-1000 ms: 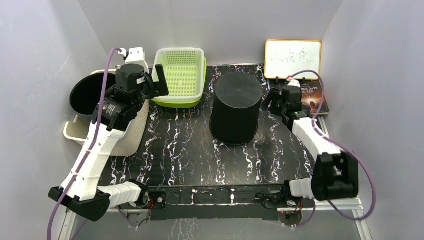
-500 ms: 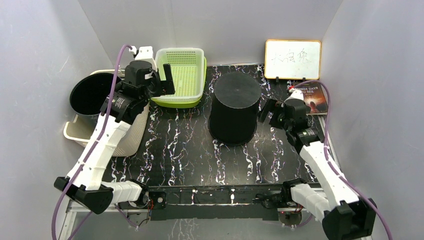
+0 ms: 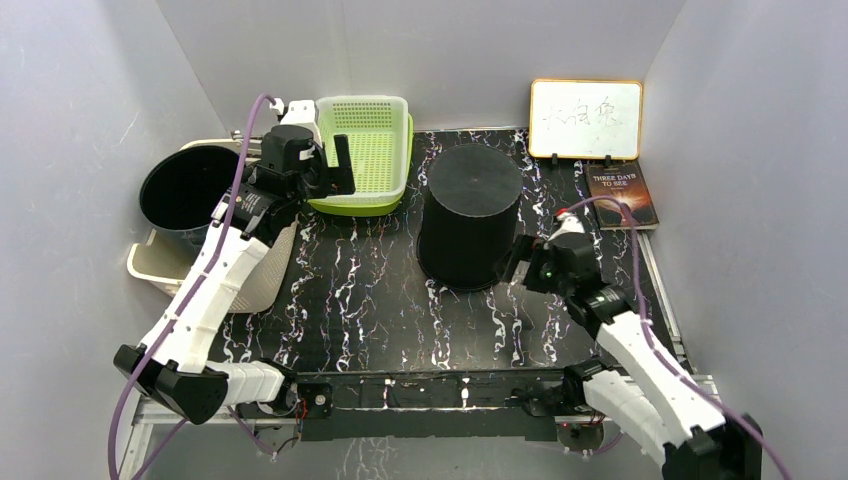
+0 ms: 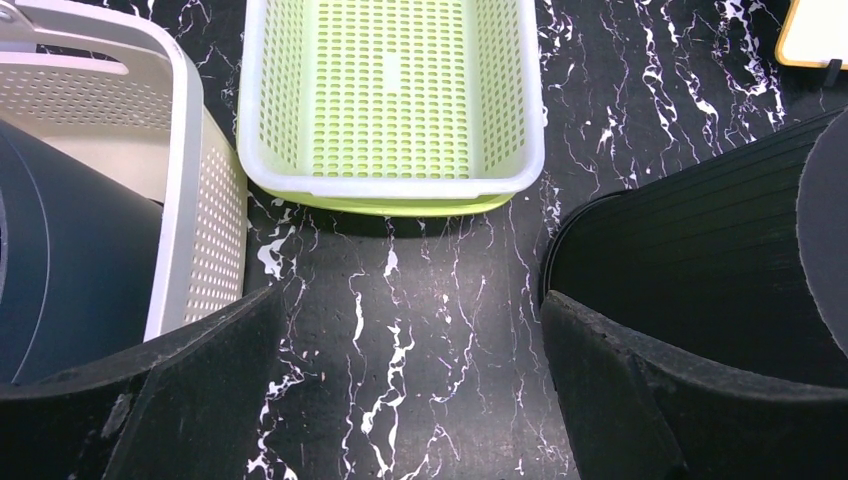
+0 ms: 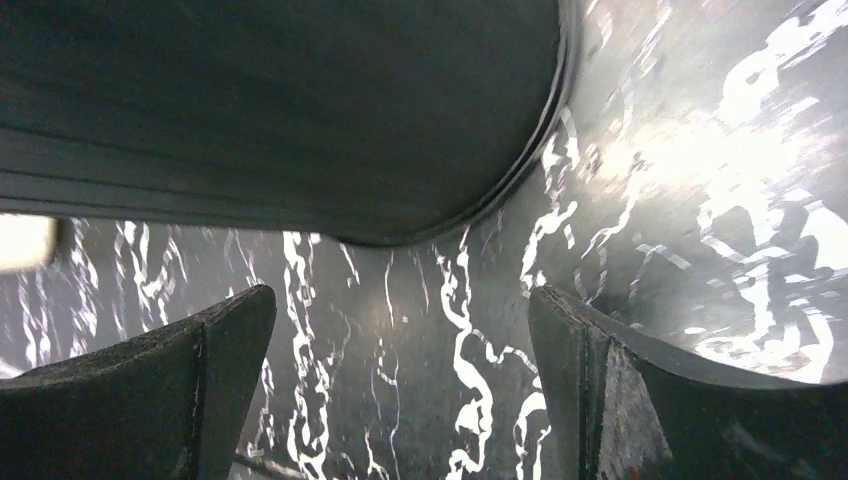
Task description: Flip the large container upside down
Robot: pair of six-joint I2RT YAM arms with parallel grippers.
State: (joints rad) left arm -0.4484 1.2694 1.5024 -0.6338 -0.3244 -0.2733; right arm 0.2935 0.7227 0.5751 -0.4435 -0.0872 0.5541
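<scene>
Off the left edge of the tabletop (image 3: 380, 300), a cream perforated basket (image 3: 150, 262) is seen, and a dark round bin (image 3: 180, 190) is carried in it; both appear again at the left of the left wrist view, the basket (image 4: 195, 230) wrapped around the bin (image 4: 70, 260). Above the far left corner, the left hand (image 3: 330, 168) is held with its fingers (image 4: 150, 410) spread wide apart and nothing between them; only the marbled tabletop (image 4: 400, 330) is framed in the gap. Just beyond that hand, a lime-green perforated basket (image 3: 365, 150) is set against the far edge, left of the middle, and nothing is seen inside it in the wrist view (image 4: 390, 100). The large black container (image 3: 470, 215) is stood at the middle of the tabletop, somewhat toward the far edge, with a flat closed face turned upward and its lipped rim down on the surface; its ribbed wall (image 4: 700, 270) is seen at the right of the left wrist view, clear of the left hand. The right hand (image 3: 527, 262) is held low, just beside the container's lower right side, with its fingers (image 5: 660, 400) spread wide and nothing gripped; the container's curved wall (image 5: 280, 110) is seen ahead of them, not between them. At the far right corner a dark book (image 3: 622, 195) is laid flat, and a framed whiteboard (image 3: 585, 118) is propped upright just behind it.
</scene>
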